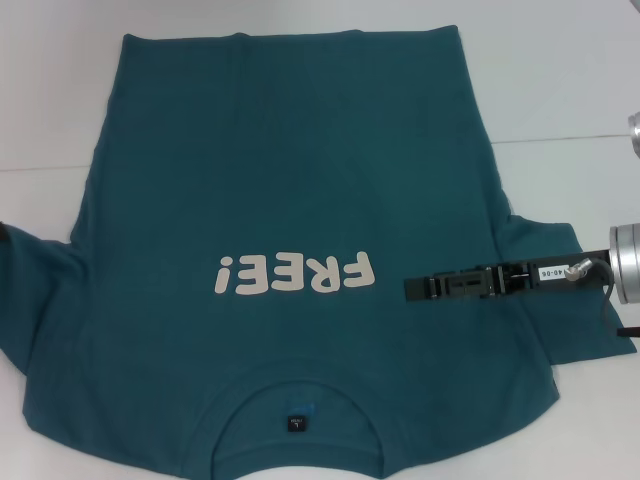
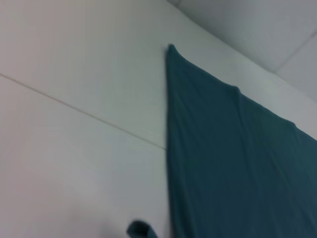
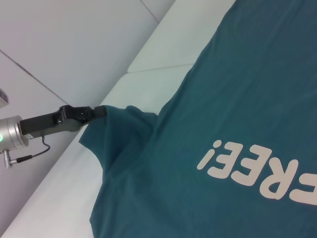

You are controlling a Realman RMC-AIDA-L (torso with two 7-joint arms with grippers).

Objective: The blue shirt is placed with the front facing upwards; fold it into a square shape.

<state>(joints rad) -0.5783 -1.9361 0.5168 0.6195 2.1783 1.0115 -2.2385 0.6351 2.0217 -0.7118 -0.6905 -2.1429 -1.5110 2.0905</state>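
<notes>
Head view is showing you the blue shirt (image 1: 290,200) lying flat and face up across the white table (image 1: 560,90), filling most of the picture from 12 o'clock down to 6 o'clock. Its collar is sitting at 6 o'clock, nearest the robot, with the small dark neck label (image 1: 297,424) showing inside the neckline, and the hem is running along 12 o'clock. The cream "FREE!" print (image 1: 295,273) is reading upside down just below centre. One sleeve is spreading out toward 9 o'clock and the other toward 3 o'clock.

You are seeing the right gripper (image 1: 412,288) reaching in from 3 o'clock, its long black fingers (image 1: 455,286) lying level over the right side of the chest, with the tips just beside the end of the print. They are looking like one bar, but they are wide open and are not pinching any cloth.

Right wrist view is giving you the left gripper (image 3: 101,112) far off at 9 o'clock, its dark tip meeting the edge of the left sleeve (image 3: 121,130), which is bunching up there. Its fingers are clamped.
</notes>
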